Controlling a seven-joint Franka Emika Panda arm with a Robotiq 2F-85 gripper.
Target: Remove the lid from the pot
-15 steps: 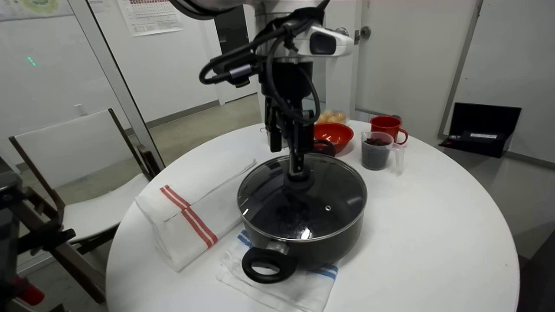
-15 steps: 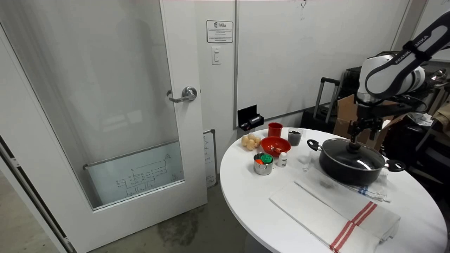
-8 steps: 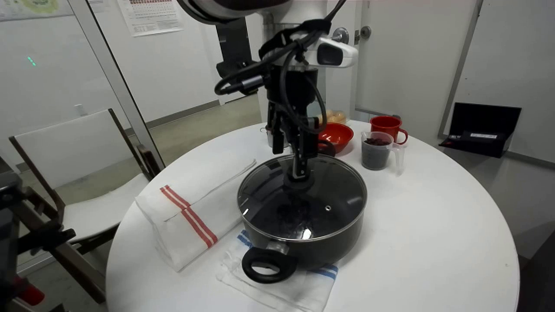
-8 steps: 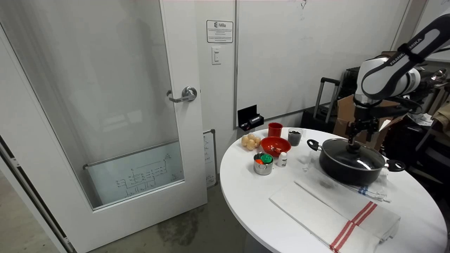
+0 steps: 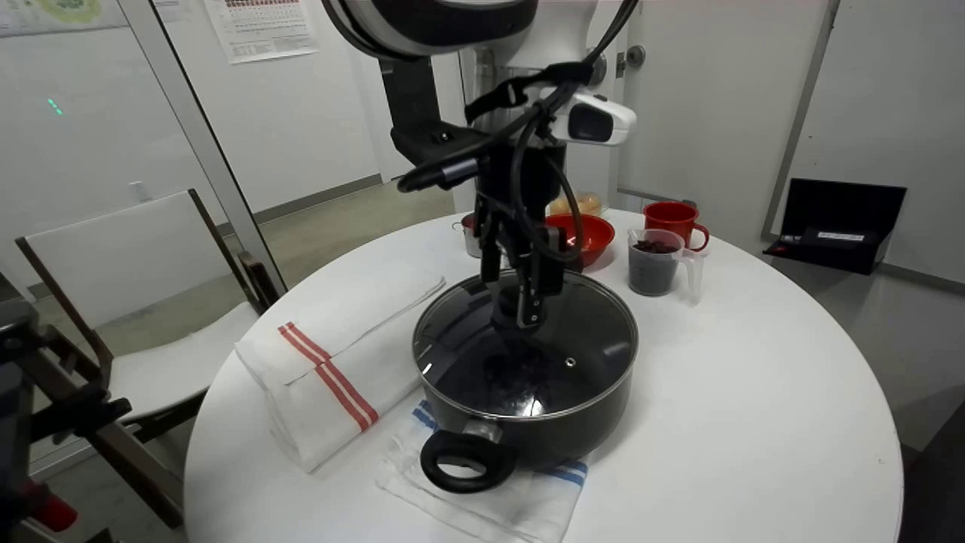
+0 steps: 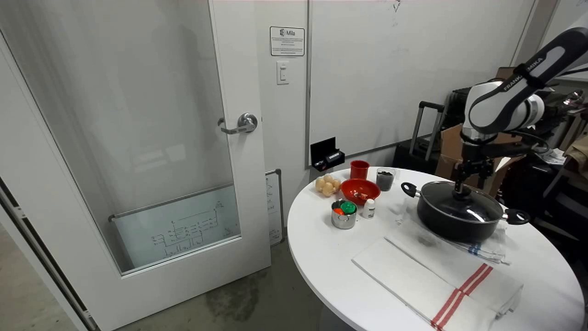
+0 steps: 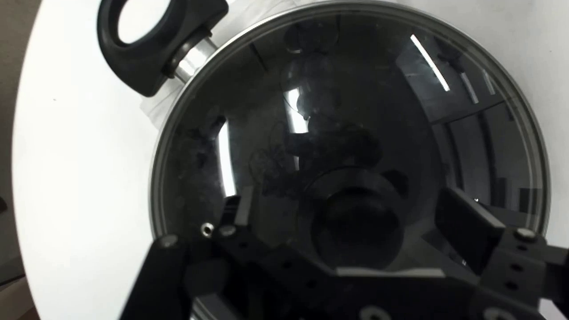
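Observation:
The clear glass lid [image 5: 482, 369] with a metal rim and black centre knob [image 7: 355, 231] sits flat on the wide black pot [image 5: 562, 441]. The lid [image 6: 441, 198] and pot [image 6: 455, 227] also show in an exterior view from another side. In the wrist view the lid [image 7: 364, 89] fills most of the picture, with one pot handle at upper left. My gripper [image 7: 351, 215] is open, pointing down over the lid's middle. Its two fingers stand apart on either side of the knob, with gaps visible between knob and fingers. The gripper [image 5: 513, 290] partly hides the knob in an exterior view.
The pot stands on a blue-striped towel [image 5: 490, 505]. A red-striped towel [image 5: 332, 362] lies beside it. A red bowl [image 6: 360, 191], red mug [image 5: 671, 219], measuring cup [image 5: 653, 268], metal cup [image 6: 343, 220], white bottle [image 6: 369, 209] and eggs [image 6: 328, 185] stand on the round table.
My gripper has moved down, and its fingers now reach lower beside the knob. In the exterior views it has also shifted slightly sideways. The lid and pot have not moved.

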